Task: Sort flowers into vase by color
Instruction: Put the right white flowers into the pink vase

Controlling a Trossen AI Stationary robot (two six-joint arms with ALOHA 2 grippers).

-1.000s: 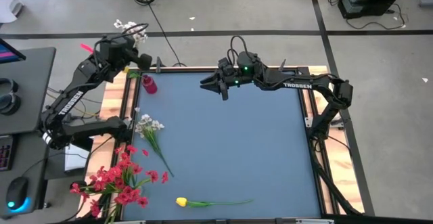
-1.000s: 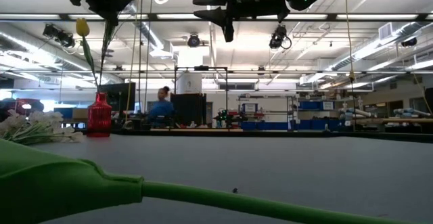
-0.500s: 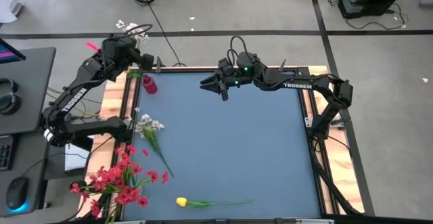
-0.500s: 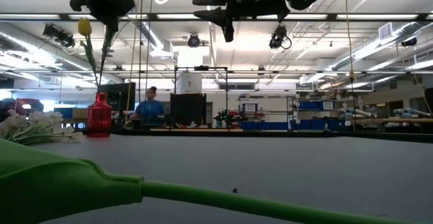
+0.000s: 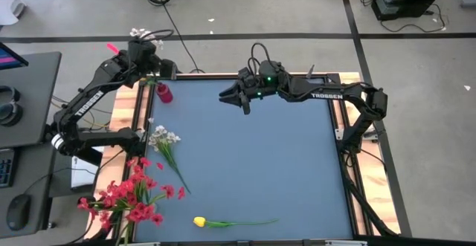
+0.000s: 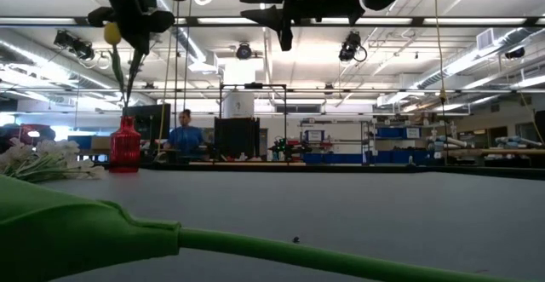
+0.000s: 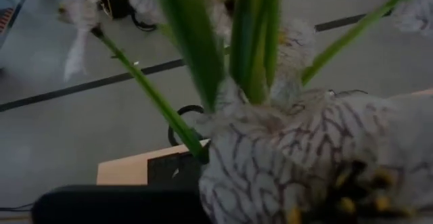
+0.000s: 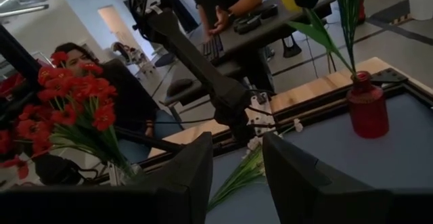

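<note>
The red vase (image 5: 163,93) stands at the table's far left corner. A yellow tulip (image 6: 111,33) stands in the vase (image 6: 125,146), its stem (image 6: 121,86) running down into the neck. My left gripper (image 6: 128,11) hangs right above the vase, at the tulip's top. The left wrist view shows blurred green stems (image 7: 250,41) and white petals close up. My right gripper (image 5: 227,96) hovers open, high over the far middle of the table. A white spray (image 5: 165,143), a red spray (image 5: 130,198) and another yellow tulip (image 5: 223,222) lie along the left and near edges.
The lying tulip's green stem (image 6: 255,248) fills the low view's foreground. The table's wooden frame (image 5: 134,105) runs beside the vase. A person (image 6: 183,135) moves in the room behind. The blue mat's middle and right (image 5: 282,172) are bare.
My left gripper has moved a little toward the table's right edge and down over the vase, rolling as it went. The tulip's head has shifted the same way, with its stem still in the vase. The person in the room behind has walked left.
</note>
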